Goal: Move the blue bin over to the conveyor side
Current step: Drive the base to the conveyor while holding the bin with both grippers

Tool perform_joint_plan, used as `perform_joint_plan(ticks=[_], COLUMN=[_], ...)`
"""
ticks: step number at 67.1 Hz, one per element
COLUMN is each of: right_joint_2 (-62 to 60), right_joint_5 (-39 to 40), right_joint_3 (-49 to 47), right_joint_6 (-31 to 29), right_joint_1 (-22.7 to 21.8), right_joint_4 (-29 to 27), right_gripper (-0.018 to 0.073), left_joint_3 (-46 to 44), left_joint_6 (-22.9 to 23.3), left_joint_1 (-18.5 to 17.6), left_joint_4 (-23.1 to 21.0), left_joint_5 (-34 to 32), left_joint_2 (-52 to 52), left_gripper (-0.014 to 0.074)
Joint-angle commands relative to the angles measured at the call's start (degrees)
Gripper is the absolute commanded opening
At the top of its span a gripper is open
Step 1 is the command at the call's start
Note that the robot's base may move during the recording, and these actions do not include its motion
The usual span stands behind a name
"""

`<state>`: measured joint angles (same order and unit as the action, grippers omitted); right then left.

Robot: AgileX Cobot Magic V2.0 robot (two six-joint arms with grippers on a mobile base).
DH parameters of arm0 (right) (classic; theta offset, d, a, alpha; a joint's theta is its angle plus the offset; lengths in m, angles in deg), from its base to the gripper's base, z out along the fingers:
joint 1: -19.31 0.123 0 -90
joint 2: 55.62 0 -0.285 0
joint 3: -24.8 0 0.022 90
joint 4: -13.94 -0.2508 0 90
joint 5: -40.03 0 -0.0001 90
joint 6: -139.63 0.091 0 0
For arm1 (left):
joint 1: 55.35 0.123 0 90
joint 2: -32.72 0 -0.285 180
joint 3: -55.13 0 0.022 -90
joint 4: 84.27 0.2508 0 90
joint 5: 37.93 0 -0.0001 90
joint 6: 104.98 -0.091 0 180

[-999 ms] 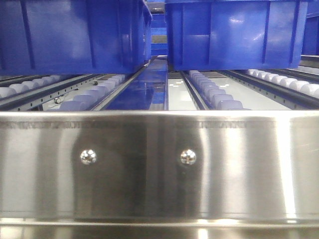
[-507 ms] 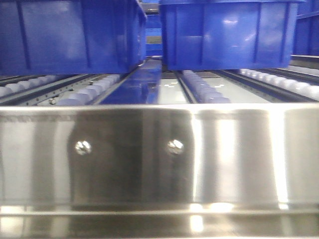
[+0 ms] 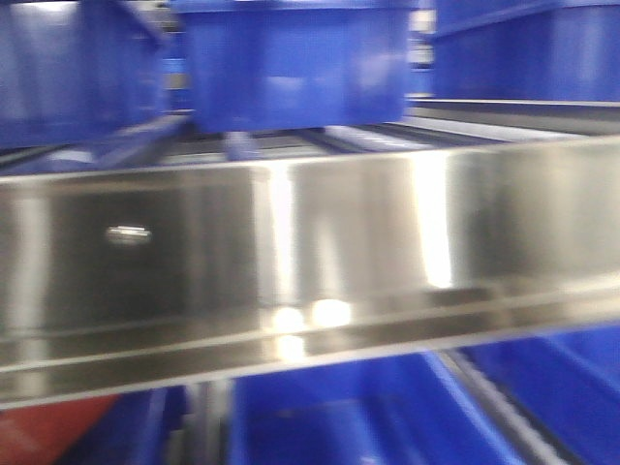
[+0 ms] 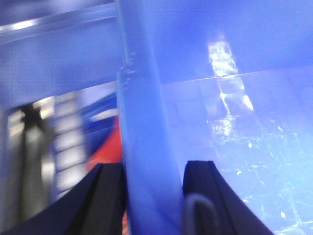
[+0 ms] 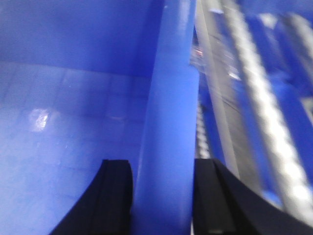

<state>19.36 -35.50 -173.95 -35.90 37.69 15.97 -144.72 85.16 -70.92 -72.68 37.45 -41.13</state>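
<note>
The blue bin fills both wrist views. My left gripper [image 4: 154,169] is shut on its lipped left rim [image 4: 142,112], one black finger [image 4: 110,191] outside the wall and the other [image 4: 200,181] inside over the glossy floor. My right gripper [image 5: 163,166] is shut on the right rim [image 5: 171,98] in the same way. In the front view a blurred blue bin [image 3: 358,417] shows below the steel rail. A red patch [image 4: 110,147] lies outside the bin's left wall and at the front view's bottom left [image 3: 39,431]. The dark grey belt itself is not discernible.
The shiny steel rail [image 3: 310,252] crosses the front view, tilted up to the right. Behind it, other blue crates [image 3: 291,68] stand on the rack. Roller tracks [image 5: 264,112] and more blue run along the bin's right side.
The front view has swung: the rail rose and tilted, its rivets slid left, the crates behind shifted left and up, and blue bin surface plus a red patch now show below the rail.
</note>
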Motion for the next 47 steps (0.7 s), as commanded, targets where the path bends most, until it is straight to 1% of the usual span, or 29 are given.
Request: perform_joint_plan(ticks=[1,17,47], right_joint_2=[-0.9,-0.9,-0.9], right_joint_5=[5.9,8.4,8.4], right_joint_3=[-1.1,-1.1,-1.1], right_joint_6=[-1.3,-1.3,-1.3], right_joint_1=[0.0,0.0,0.0], right_joint_4=[-0.6,-0.6,-0.6], right_gripper=[-0.0077,-0.0077,-0.0077], left_joint_3=[-1.3,-1.3,-1.3], left_joint_6=[-0.6,-0.6,-0.6], left_joint_1=[-0.7,-0.7,-0.7], left_joint_4=[-1.7,-1.7,-1.7], left_joint_5=[-5.4,-5.4,-5.4], left_joint_2=[0.8,0.8,0.8], left_gripper=[-0.0017,-0.0017,-0.0017])
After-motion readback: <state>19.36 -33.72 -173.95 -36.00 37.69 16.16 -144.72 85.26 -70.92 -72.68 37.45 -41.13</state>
